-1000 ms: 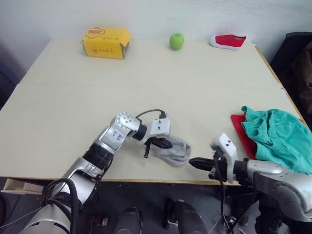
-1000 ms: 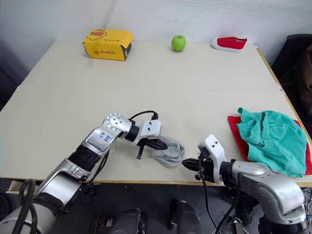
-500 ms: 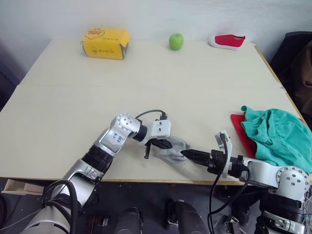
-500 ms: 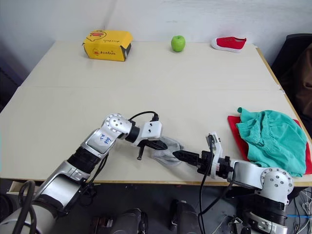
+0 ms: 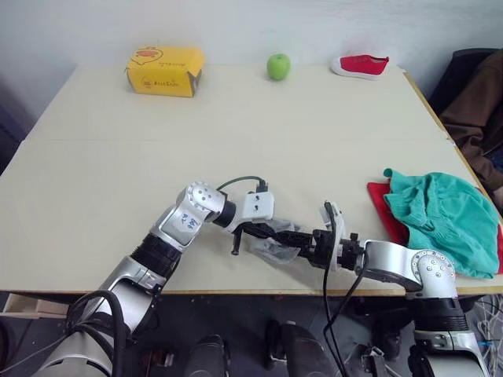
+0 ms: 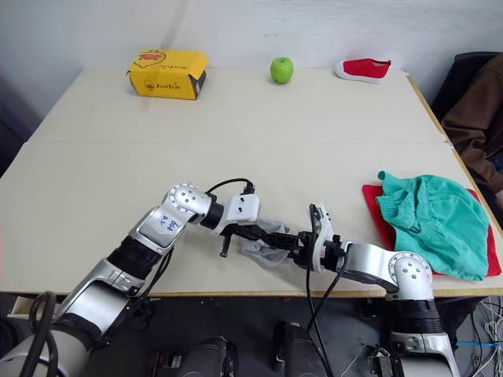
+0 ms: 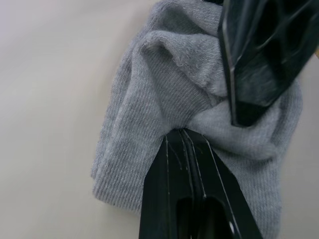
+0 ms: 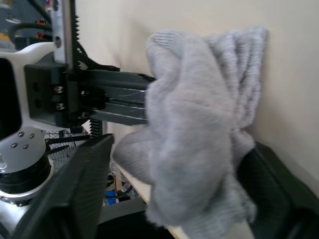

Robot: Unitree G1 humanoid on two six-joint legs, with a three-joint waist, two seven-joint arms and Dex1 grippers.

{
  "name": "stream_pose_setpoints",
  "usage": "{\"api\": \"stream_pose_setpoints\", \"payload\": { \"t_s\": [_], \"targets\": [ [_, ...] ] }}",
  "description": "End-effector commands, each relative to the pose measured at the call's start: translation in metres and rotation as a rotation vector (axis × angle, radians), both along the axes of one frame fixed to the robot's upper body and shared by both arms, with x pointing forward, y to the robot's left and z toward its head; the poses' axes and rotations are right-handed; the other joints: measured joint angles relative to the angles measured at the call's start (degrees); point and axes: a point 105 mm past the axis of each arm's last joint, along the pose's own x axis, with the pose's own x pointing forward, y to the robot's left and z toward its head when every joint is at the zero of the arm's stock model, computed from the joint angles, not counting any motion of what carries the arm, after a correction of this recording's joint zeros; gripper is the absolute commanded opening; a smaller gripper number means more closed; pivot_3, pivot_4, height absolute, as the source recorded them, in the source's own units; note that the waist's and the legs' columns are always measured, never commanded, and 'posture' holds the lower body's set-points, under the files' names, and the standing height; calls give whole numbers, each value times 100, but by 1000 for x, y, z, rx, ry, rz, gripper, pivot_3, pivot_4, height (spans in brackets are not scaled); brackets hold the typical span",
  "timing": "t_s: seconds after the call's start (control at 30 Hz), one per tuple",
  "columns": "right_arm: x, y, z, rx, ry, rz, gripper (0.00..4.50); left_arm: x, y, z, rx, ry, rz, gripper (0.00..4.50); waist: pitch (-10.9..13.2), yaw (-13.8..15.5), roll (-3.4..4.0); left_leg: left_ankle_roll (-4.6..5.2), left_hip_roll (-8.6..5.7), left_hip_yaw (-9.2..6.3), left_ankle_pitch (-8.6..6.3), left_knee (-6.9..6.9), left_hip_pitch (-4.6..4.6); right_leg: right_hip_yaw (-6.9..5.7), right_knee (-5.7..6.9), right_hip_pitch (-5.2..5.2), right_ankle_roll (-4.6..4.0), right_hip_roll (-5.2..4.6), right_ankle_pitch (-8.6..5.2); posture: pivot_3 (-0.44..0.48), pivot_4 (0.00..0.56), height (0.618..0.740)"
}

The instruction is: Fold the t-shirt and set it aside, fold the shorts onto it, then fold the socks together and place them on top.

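Grey socks [image 7: 189, 99] are bunching in your clamped left gripper [image 7: 187, 137] while your spread right gripper [image 8: 169, 164] is straddling them to take over.

My arms are silver-grey metal with ribbed black joints, white wrist housings, looping black cables, and black two-fingered end effectors.

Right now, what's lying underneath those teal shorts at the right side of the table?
A red t-shirt lies flat beneath the shorts; red strips show along their left and right edges. The rest of it is covered, so how it is folded cannot be seen.
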Motion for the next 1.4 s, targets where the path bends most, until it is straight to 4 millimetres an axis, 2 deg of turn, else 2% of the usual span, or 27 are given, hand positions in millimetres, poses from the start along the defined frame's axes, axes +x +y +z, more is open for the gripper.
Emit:
{"api": "stream_pose_setpoints", "payload": {
  "t_s": [0.03, 0.17, 0.2, 0.27, 0.37, 0.5, 0.6, 0.67, 0.73, 0.8, 0.9, 1.03, 1.13, 1.27, 1.33, 1.4],
  "targets": [
    [-1, 2, -7, 0, 26, -14, 1703, -3, 4, -12, 34, 9, 15, 0, 0, -23, 0, 1, 1, 0, -1, 0, 0, 0, 0, 0, 0, 0, 0, 0, 150, 740],
    [-3, 0, -7, 1, 20, -21, 488, -3, 7, -13, 31, 8, 27, 0, -1, -34, -1, 1, 2, -2, -1, -3, 0, -1, -3, 0, 0, 0, 0, 0, 150, 740],
    [-3, -1, -7, 0, 14, -24, 330, -3, 8, -13, 24, 10, 37, 0, -1, -35, -1, 3, 2, -2, -2, -3, 0, 0, -3, 0, 0, 0, 0, 0, 150, 740],
    [-5, -4, -2, -1, -16, -24, 291, -3, 10, -6, -26, 33, 63, 0, -1, -32, -1, 8, 2, -2, -5, -3, 0, 0, -5, -1, 0, 0, 0, 0, 150, 740],
    [-13, -7, 14, -35, -155, 50, 291, -7, 14, 17, -169, 84, 72, 0, 4, -27, 5, 5, 2, -3, -4, -3, 0, -1, -8, -8, 1, 0, -1, 0, 150, 740],
    [-22, -19, 44, 41, -287, 63, 289, -24, 31, 61, -372, 221, 24, 834, 6, -25, 6, 0, 3, -7, -3, -3, -24, -6, -21, -26, 5, 5, 0, 0, 150, 740],
    [-32, -33, 70, 90, -369, 38, 289, -38, 50, 94, -488, 336, -12, 1745, 8, -30, 8, -2, 4, -6, -4, -3, -29, -8, -23, -29, 7, 5, 1, 0, 150, 740],
    [-38, -51, 91, 94, -455, -21, 289, -52, 64, 111, -511, 398, -56, 2369, 10, -27, 9, -4, 3, -7, -5, -3, -30, -9, -25, -29, 7, 6, 1, 0, 150, 740],
    [-36, -74, 108, 87, -528, -144, 289, -60, 70, 118, -508, 413, -75, 3039, 11, -20, 8, -5, 2, -6, -6, -3, -28, -9, -30, -26, 8, 7, 1, 0, 150, 740],
    [-33, -106, 121, 51, -580, -303, 289, -60, 71, 121, -511, 381, -68, 3679, 11, 16, 8, -6, 0, -5, -7, -3, -17, -5, -32, -13, 14, 9, 1, 0, 150, 740],
    [-31, -170, 132, 8, -586, -599, 289, -48, 67, 125, -572, 265, -8, 4500, 13, 124, 5, -5, -4, -5, -7, -2, -18, 5, -35, -13, 24, 11, 3, 0, 150, 740],
    [-32, -229, 129, -5, -521, -858, 288, -44, 64, 129, -640, 266, 3, 4500, 14, 136, 4, -2, -5, 0, -8, -3, -20, 11, -39, -12, 27, 13, 6, 0, 150, 740],
    [-32, -267, 112, -4, -446, -1020, 288, -44, 64, 130, -660, 268, 12, 4500, 15, 97, 5, -3, -3, 2, -8, -6, -20, 11, -39, -12, 27, 17, 6, 0, 150, 740],
    [-30, -296, 84, 20, -346, -1149, 288, -44, 65, 127, -647, 252, 33, 4500, 17, 75, 10, -10, -2, 35, -4, -18, -18, 38, -29, -12, 28, 22, 5, 0, 150, 740],
    [-25, -299, 65, 17, -293, -1155, 288, -44, 66, 129, -655, 258, 37, 4500, 19, 81, 12, -15, 0, 40, -1, -19, -13, 48, -26, -12, 29, 27, 4, 0, 150, 740],
    [-20, -299, 56, 16, -276, -1148, 288, -44, 66, 131, -661, 264, 37, 4500, 19, 73, 13, -15, 0, 45, -1, -20, -8, 58, -24, -13, 31, 30, 3, 0, 150, 740]
  ]
}}
